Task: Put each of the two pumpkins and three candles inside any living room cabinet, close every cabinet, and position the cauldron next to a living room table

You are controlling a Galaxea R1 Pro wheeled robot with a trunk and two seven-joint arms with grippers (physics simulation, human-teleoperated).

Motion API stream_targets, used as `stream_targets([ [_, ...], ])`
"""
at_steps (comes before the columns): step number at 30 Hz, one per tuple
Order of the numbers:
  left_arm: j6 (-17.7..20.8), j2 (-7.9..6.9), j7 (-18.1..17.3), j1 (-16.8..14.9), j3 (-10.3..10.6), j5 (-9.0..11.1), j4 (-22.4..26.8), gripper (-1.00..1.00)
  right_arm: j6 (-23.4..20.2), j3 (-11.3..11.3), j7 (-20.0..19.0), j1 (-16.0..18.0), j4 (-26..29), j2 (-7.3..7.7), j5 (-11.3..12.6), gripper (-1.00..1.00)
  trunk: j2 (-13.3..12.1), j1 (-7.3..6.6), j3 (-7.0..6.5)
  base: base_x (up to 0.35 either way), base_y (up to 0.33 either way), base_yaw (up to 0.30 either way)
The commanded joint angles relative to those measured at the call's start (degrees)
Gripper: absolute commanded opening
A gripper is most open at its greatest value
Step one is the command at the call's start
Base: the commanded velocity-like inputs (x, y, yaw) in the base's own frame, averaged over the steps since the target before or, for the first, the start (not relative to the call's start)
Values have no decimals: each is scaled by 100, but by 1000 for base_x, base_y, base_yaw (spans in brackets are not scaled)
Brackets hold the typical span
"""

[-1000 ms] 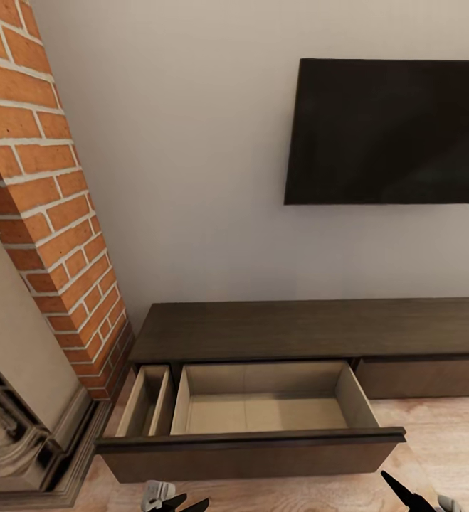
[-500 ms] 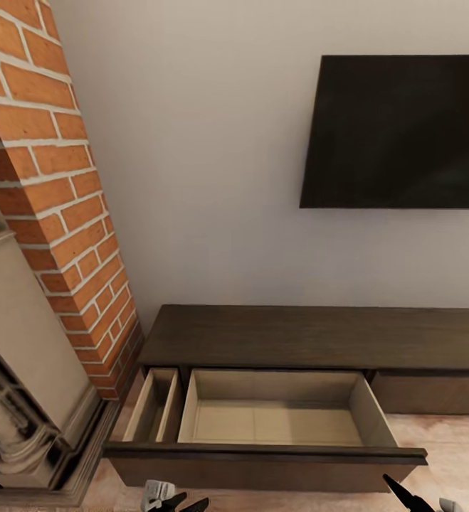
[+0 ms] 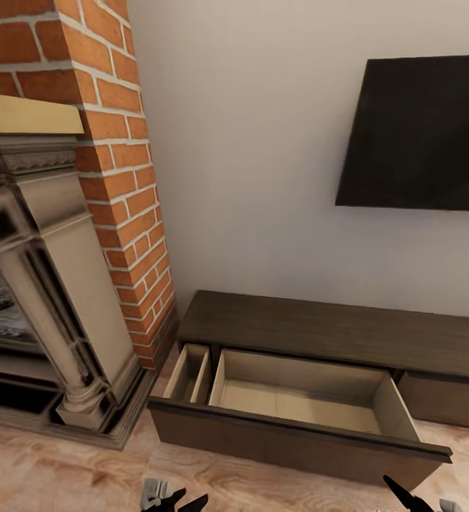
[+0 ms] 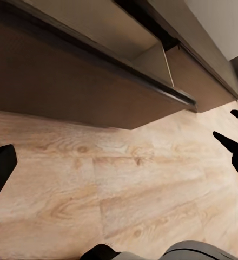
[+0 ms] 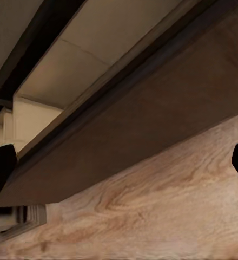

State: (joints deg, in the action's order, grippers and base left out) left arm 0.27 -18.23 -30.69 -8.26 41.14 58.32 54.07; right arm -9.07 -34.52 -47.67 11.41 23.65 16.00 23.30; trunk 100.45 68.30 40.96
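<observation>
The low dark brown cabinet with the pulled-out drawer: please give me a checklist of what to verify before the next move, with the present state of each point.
1. Drawer of the low dark brown wooden cabinet is pulled out: ok; the pale wood drawer stands open.
2. Something already lies in the drawer: not ok; the floor of the wide compartment is bare, and the narrow compartment is seen only in part.
3. Left gripper holds a pumpkin or candle: not ok; its dark fingers are spread and nothing is between them.
4. Right gripper holds one: not ok, in the right wrist view its fingers are apart over bare floor.
5. Light wood plank floor before the drawer is free: ok.
</observation>
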Motion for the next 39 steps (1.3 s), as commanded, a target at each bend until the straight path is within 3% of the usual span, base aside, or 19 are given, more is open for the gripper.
stream_targets([
  [1,4,-5,-8,-9,26,56,-1,100,-60,-20,-24,2,-1,-1,43,100,3,-4,5,-343,0,290],
  [12,4,-5,1,-9,26,56,-1,100,-60,-5,80,2,-1,-4,20,100,3,-4,5,-329,41,291],
  [19,6,-5,1,-9,26,61,-1,100,-60,13,186,6,44,-9,8,100,3,-4,5,-84,34,281],
  [39,3,-5,2,-9,17,65,-10,100,-60,58,229,10,69,-10,-26,100,3,-4,6,-38,1,74],
])
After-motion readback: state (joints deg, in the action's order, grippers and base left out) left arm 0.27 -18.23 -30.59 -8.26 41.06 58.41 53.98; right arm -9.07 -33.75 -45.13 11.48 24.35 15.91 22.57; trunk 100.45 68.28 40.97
